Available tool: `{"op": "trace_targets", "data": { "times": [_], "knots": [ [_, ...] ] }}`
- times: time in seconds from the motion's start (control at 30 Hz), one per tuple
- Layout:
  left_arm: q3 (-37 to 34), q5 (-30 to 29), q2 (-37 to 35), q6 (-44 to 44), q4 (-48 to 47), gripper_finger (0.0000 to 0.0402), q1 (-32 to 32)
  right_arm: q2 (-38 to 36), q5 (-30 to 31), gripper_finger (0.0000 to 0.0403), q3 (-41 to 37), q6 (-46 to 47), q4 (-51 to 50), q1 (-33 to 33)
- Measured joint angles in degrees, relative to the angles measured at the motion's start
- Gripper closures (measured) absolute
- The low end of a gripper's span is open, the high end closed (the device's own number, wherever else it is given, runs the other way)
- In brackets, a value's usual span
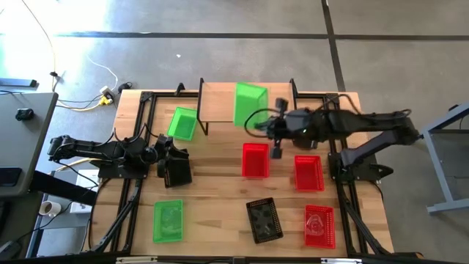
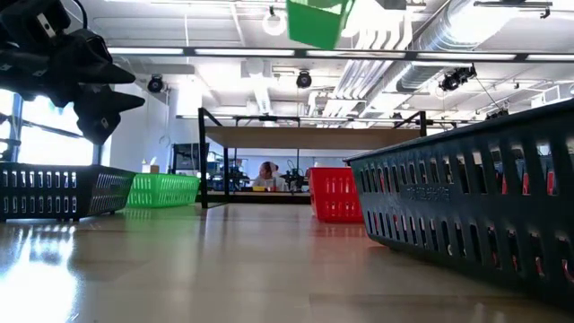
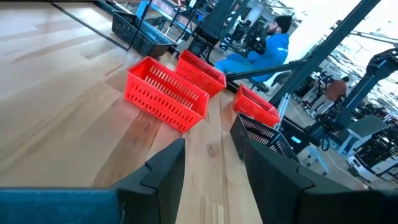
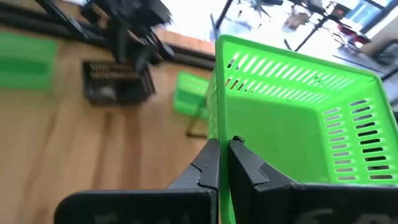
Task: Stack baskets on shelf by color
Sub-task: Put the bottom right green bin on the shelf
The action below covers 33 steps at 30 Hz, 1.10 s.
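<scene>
The right gripper [image 1: 272,126] reaches in from the table's right side and holds a green basket [image 1: 250,104] above the middle of the shelf [image 1: 217,102]; the right wrist view shows its fingers [image 4: 209,163] closed to a narrow gap on the basket's near wall, with the basket tilted and its open side toward the camera. In the low view this held basket [image 2: 320,23] hangs high above the shelf top [image 2: 305,137], clear of it. The left gripper [image 1: 174,163] waits low over the table's left half, just above a black basket [image 1: 176,170]; the left wrist view shows its fingers [image 3: 163,167] apart and empty. A second green basket [image 1: 182,123] lies on the table just left of the shelf, and a third green basket [image 1: 168,221] lies near the front left edge. Three red baskets are visible from above: one in front of the shelf [image 1: 255,160], one to its right [image 1: 308,173], and one near the front right corner [image 1: 319,225]. A second black basket [image 1: 264,219] sits at the front between the third green basket and the corner red one. The table [image 1: 220,183] is light wood with black frame rails along both sides. In the left wrist view a person in a blue top [image 3: 261,50] sits in the room beyond the table.
</scene>
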Motion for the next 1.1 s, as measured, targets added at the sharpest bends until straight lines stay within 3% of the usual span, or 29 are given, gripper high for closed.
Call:
{"op": "trace_targets", "data": {
  "times": [0.27, 0.47, 0.6, 0.83, 1.1],
  "knots": [
    [0.0, -0.01, 0.0, -0.02, 0.0, 0.0245, 0.0, -4.32, -1.25, 0.0403, -0.04, -4.41, -10.93, -7.23],
    [0.0, -0.02, 0.0, -0.02, 0.0, 0.0245, 0.01, -4.26, -8.21, 0.0403, -0.14, -5.51, -18.34, -13.46],
    [0.0, -0.02, 0.0, -0.03, 0.0, 0.0245, 0.0, -5.45, -13.09, 0.0403, -5.29, -8.34, -15.43, -17.55],
    [0.0, -0.02, 0.0, -2.61, 0.0, 0.0245, 0.02, -10.87, -15.71, 0.0402, -16.89, -14.84, -4.94, -22.62],
    [0.0, -0.05, -0.02, -4.61, 0.0, 0.0245, 0.02, -15.08, -19.35, 0.0402, -24.49, -19.85, -1.08, -26.81]
  ]
}}
